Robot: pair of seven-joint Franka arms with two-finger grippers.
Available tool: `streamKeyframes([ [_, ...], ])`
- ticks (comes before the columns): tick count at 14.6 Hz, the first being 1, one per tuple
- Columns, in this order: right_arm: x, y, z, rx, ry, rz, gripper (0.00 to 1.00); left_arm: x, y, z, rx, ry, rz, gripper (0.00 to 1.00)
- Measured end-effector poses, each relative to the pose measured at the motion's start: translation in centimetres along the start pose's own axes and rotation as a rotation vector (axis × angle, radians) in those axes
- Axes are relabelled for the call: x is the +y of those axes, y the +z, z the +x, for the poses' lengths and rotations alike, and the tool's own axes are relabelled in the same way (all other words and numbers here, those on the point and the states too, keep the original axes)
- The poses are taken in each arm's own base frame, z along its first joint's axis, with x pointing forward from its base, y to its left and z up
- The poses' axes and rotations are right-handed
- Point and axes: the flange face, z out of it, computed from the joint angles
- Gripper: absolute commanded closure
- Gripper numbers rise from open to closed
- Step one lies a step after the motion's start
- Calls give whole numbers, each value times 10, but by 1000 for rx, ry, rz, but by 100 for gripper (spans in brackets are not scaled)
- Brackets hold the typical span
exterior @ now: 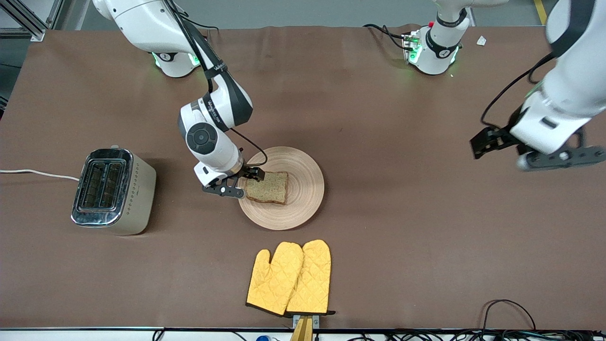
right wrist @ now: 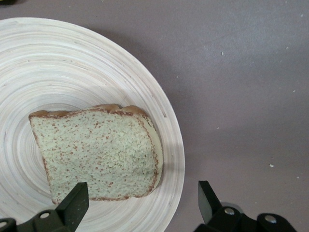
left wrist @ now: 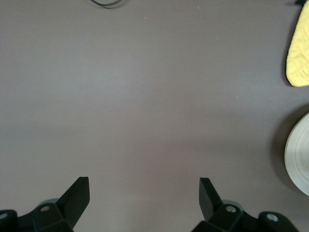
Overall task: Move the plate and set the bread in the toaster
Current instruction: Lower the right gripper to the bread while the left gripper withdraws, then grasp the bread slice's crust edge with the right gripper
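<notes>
The plate (exterior: 305,187) lies mid-table with the bread (exterior: 269,187) on the side of it toward the right arm's end. My right gripper (exterior: 247,183) is open and low over the plate's rim at the bread's edge. In the right wrist view its fingertips (right wrist: 77,195) straddle the bread's (right wrist: 96,154) crust corner and the plate's (right wrist: 72,63) rim, holding nothing. The toaster (exterior: 113,189) stands toward the right arm's end, slots up and empty. My left gripper (exterior: 518,154) is open and empty, up over bare table at the left arm's end (left wrist: 143,188).
A pair of yellow oven mitts (exterior: 291,277) lies nearer the front camera than the plate; one mitt (left wrist: 300,53) and the plate's rim (left wrist: 299,159) show in the left wrist view. The toaster's white cord (exterior: 38,174) runs off the table's end.
</notes>
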Motion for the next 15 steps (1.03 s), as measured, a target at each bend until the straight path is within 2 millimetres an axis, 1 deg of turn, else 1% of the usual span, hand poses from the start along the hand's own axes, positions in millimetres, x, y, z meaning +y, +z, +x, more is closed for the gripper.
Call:
streamKeyframes([
  [1,0,2,-2,0,7,-4,7,-11,-8,-2,8,-18,1,0],
  [3,3,6,-2,1,7,-19,10,-27,-15,-5,1,-43,7,0],
  [4,5,9,0,6,0,-33,15,-30,-16,-8,-12,-48,12,0],
  [8,8,20,0,9,-12,-64,45,-33,-18,-14,-47,-51,22,0],
  [9,8,22,0,7,-7,-66,50,-36,-18,-14,-50,-57,23,0],
  [11,7,25,1,7,2,-67,50,-44,-17,-12,-52,-70,24,0],
  [12,6,25,1,8,5,-67,51,-45,-17,-12,-52,-71,23,0],
  [15,5,25,2,9,18,-66,51,-38,-20,-13,-48,-60,21,0],
])
